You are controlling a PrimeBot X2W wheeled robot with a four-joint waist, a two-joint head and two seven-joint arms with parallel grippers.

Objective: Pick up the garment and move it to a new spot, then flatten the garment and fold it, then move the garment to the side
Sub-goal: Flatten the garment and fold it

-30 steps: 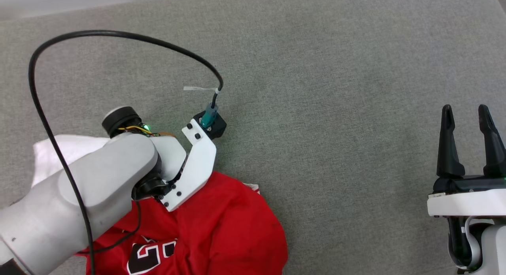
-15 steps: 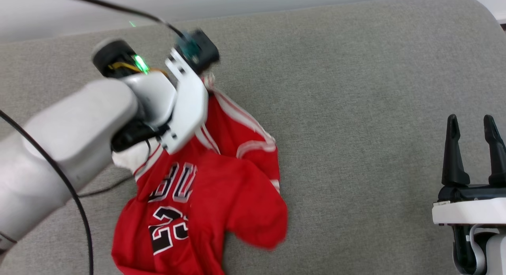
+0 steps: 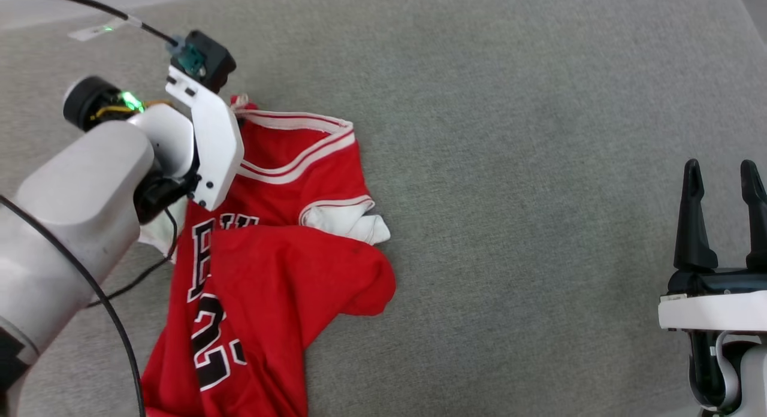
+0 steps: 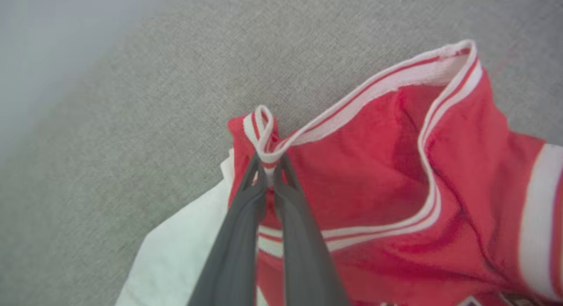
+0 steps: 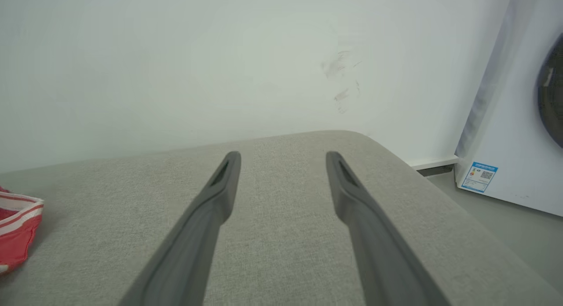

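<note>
The garment (image 3: 281, 267), a red jersey with white sleeves, striped trim and black lettering, lies crumpled on the grey cushion (image 3: 509, 135) at the left of the head view. In the left wrist view my left gripper (image 4: 268, 163) is shut on a pinched fold of the garment's (image 4: 374, 174) striped collar trim. In the head view the left wrist mount (image 3: 207, 141) covers that spot, so the fingers are hidden there. My right gripper (image 3: 719, 171) stands open at the far right with nothing between its fingers. The right wrist view shows the right gripper (image 5: 283, 158) open over bare cushion, with the garment's edge (image 5: 17, 231) at far left.
A black cable (image 3: 114, 321) loops from my left arm over the cushion and the jersey's edge. The cushion's rounded far corner (image 5: 352, 136) meets a pale wall (image 5: 220, 68). A white appliance (image 5: 514, 121) stands on the floor to the right.
My left gripper closed on the collar and lifted and dragged the jersey up and to the left, spreading it. The head camera shifted. The right gripper stayed open.
</note>
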